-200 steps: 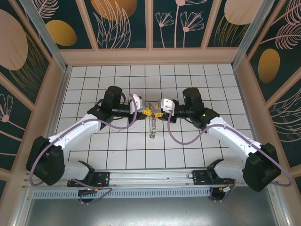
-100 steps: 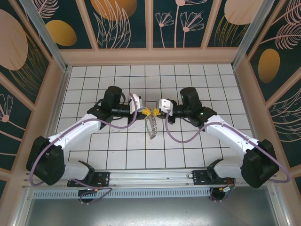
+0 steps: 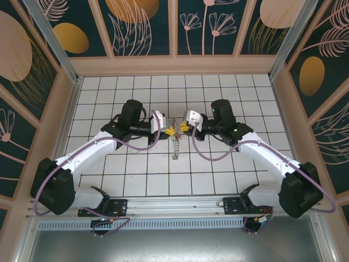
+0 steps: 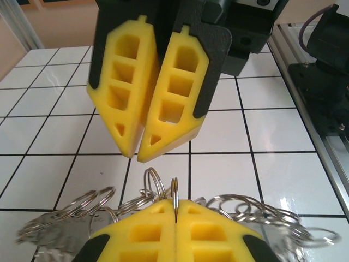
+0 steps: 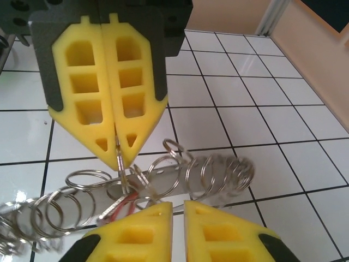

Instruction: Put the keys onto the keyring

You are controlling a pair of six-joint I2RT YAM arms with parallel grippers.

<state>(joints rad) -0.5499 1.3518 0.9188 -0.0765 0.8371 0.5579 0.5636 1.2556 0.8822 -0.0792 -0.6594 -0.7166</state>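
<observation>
Left pincer [image 4: 175, 206] clamped tight on one small ring of the keyring [image 5: 180, 176]. Right pincer [image 5: 178, 207] barely ajar, gripping nothing, just right of it

Keyring [image 3: 175, 143] is hanging in mid-air, its grey band fringed with many small metal rings and drooping downward. One ring is being pinched in the left gripper [image 4: 175, 210]. A red tag [image 5: 117, 207] is peeking out among the rings; the keys are too hidden to tell.
</observation>
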